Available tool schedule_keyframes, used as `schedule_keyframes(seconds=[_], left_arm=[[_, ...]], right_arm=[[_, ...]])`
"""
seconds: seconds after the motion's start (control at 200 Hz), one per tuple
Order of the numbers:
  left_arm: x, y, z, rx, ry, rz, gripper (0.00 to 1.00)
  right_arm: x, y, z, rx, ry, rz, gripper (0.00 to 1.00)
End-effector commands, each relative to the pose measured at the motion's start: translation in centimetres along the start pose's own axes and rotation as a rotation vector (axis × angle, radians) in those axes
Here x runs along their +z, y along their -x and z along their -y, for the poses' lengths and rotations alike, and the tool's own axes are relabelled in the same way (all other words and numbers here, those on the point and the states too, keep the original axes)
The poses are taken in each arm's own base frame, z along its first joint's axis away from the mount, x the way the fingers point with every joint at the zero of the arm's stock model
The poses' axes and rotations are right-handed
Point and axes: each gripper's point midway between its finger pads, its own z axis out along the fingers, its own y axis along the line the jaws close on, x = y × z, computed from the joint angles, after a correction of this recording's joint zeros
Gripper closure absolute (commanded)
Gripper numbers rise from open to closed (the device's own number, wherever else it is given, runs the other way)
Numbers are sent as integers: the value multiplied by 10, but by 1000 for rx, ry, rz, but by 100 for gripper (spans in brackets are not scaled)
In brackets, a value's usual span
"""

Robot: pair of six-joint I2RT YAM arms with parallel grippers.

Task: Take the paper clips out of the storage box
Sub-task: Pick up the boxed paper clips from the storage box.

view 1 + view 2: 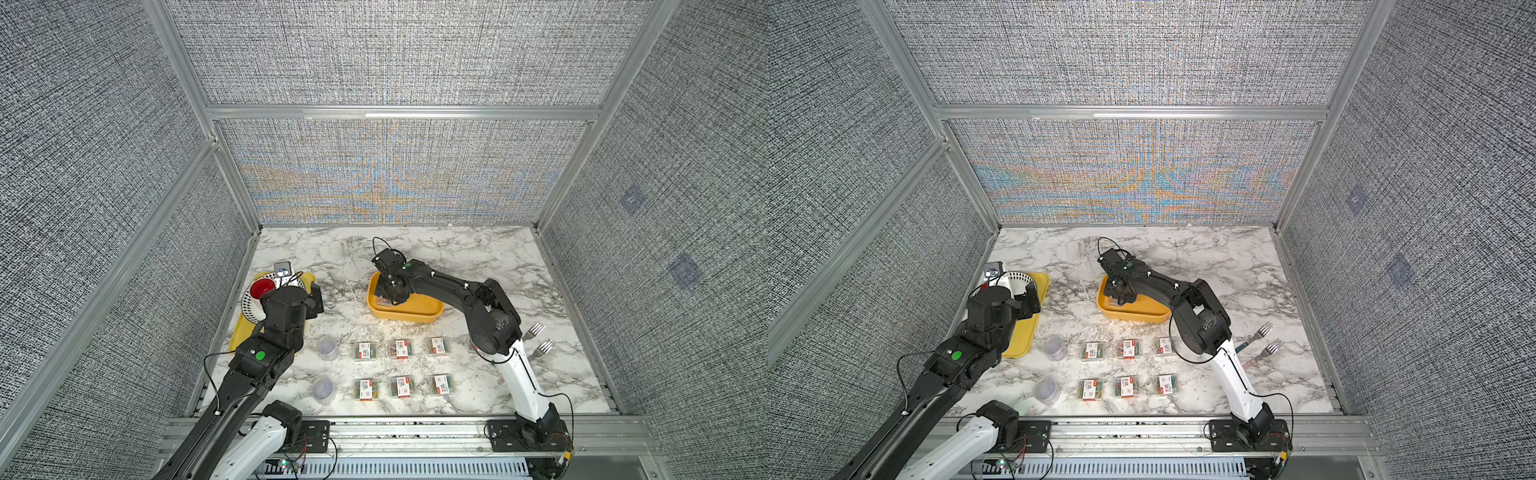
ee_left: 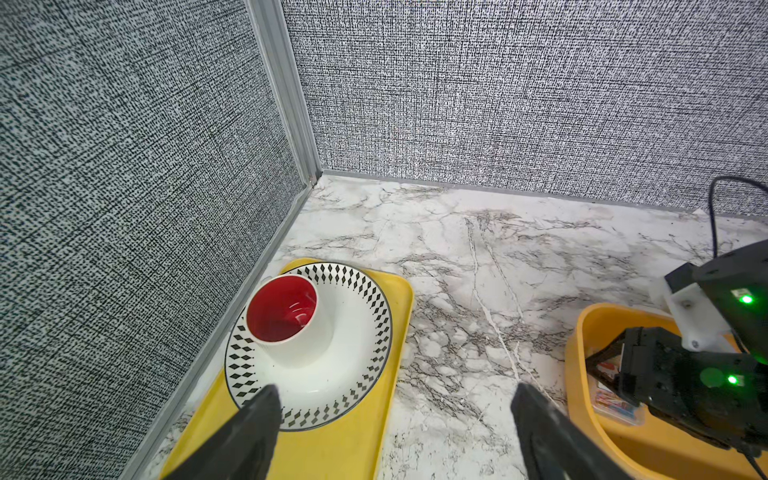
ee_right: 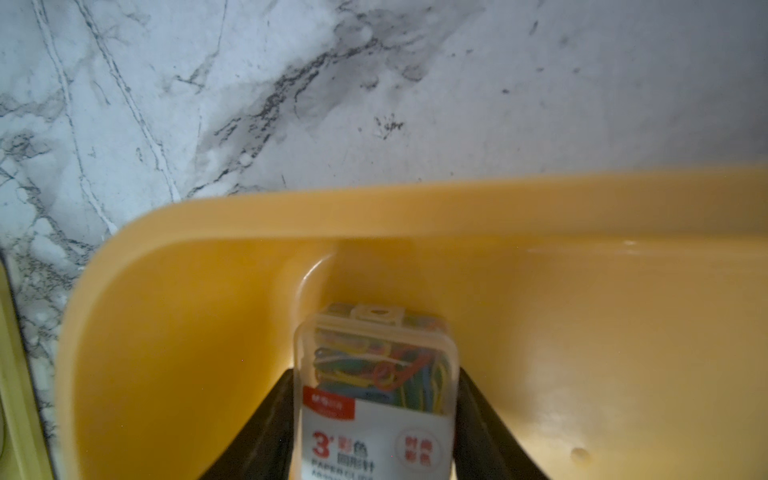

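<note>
Clip case [image 3: 376, 399] lengthwise in right tool [image 3: 376, 374], tab end outward, seemingly clamped

A: What lies between the right gripper's [image 3: 376, 376] fingers [image 3: 270, 415]?
B: A clear, labelled paper-clip case [image 3: 374, 357], flat inside the yellow storage box [image 3: 187, 311], touching both.
A: The rest?
B: Seven cases [image 1: 401, 348] and two round tubs [image 1: 327, 347], outside it, well apart from them.

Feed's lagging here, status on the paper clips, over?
Right gripper shut on paper clip case inside storage box. Left gripper open, empty. Nothing blocking the lift.
</note>
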Motion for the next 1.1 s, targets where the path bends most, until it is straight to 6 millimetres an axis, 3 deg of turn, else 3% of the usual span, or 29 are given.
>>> schedule_keyframes(seconds=[0.0, 0.13, 0.29, 0.425, 0.516, 0.691, 0.861, 1.096], left_arm=[[-3, 6, -4, -10, 14, 21, 10], [-3, 6, -4, -9, 16, 22, 10], [-5, 7, -7, 13, 26, 20, 10], [-12, 9, -14, 41, 47, 16, 10], [-17, 11, -18, 44, 55, 20, 10], [-23, 14, -23, 16, 58, 24, 10], [-29, 20, -20, -44, 35, 14, 10], [-33, 28, -16, -100, 4, 9, 10]], right_arm=[[-12, -2, 0, -2, 3, -13, 50], [-45, 22, -11, -35, 31, 51, 56], [-102, 56, -24, -129, 94, 124, 57], [-155, 78, -29, -295, 143, 191, 57], [-184, 81, -27, -453, 142, 224, 57], [-219, 60, -11, -760, 135, 202, 57], [-246, 6, -3, -1061, 301, 71, 57], [-265, -35, 39, -1309, 309, 101, 59]])
